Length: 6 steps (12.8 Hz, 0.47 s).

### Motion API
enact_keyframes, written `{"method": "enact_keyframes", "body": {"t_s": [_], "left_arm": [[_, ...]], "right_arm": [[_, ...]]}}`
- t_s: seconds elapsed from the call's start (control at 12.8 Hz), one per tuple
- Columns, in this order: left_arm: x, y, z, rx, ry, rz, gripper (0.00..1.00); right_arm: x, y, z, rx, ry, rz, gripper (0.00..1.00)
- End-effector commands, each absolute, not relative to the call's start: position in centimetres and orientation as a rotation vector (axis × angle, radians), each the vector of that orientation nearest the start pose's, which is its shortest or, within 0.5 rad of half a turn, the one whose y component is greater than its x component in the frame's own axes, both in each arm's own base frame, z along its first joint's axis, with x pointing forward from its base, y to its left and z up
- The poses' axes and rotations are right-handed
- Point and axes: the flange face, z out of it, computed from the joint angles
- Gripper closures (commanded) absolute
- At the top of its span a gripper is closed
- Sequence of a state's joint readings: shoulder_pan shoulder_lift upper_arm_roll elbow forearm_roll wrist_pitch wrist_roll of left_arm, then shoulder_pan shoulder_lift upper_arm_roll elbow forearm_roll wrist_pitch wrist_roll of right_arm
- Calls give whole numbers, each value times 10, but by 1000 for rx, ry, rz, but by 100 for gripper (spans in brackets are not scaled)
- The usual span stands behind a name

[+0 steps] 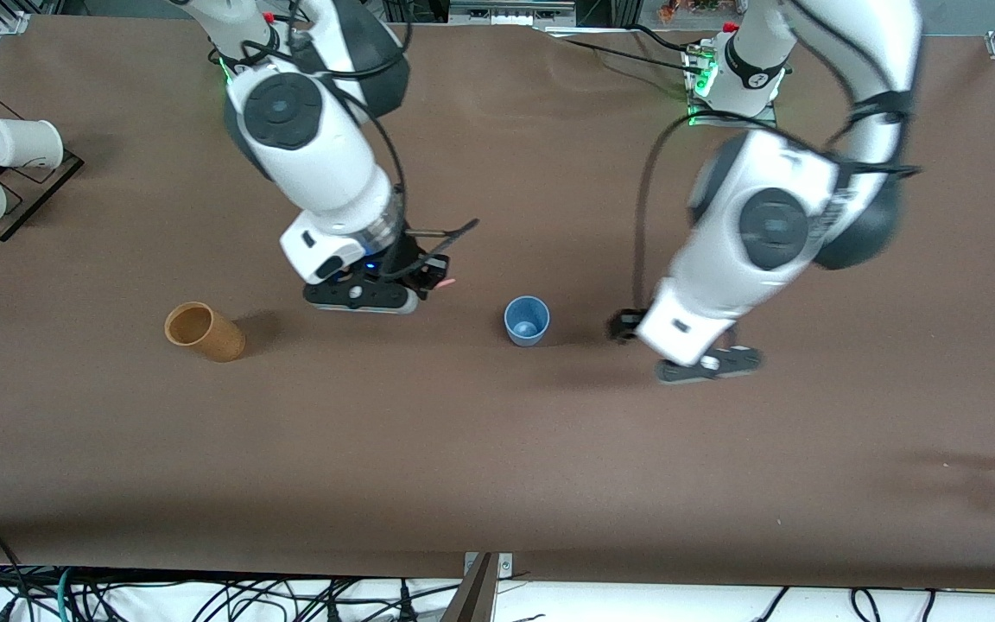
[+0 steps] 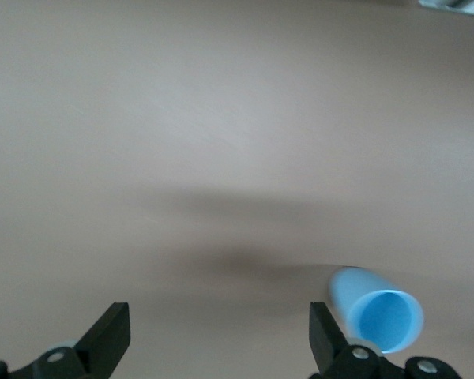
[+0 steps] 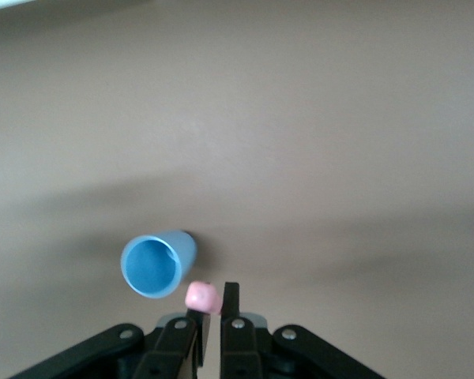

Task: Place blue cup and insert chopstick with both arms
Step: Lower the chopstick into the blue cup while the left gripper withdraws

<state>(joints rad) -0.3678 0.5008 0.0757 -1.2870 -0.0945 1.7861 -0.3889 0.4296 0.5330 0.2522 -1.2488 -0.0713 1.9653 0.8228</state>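
Blue cup (image 1: 527,320) upright on table; pink chopstick (image 3: 201,297) held aloft.

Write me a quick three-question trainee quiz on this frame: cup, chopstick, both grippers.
1. True or false: the blue cup stands upright on the table with nothing in it.
2. Which gripper holds the chopstick?
A. left gripper
B. right gripper
C. neither
3. Fill in: the left gripper has its fingers ____ and the cup is not between them.

Key
1. True. The cup stands free on the table between the two arms, its blue inside bare.
2. B. The right gripper is shut on the pink stick, above the table beside the cup, toward the right arm's end.
3. Open. It hangs over the table beside the cup, toward the left arm's end.
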Motion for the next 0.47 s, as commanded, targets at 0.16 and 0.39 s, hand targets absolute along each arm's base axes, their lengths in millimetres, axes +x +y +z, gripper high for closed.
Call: {"method": "enact_keyframes", "body": {"t_s": [0.16, 0.39], "left_arm": [[655, -97, 557, -3160, -99, -93, 0], [615, -40, 639, -3173, -226, -180, 0]], "right_arm": [[610, 484, 453, -2878, 387, -264, 100], [610, 497, 433, -2865, 388, -298, 100]]}}
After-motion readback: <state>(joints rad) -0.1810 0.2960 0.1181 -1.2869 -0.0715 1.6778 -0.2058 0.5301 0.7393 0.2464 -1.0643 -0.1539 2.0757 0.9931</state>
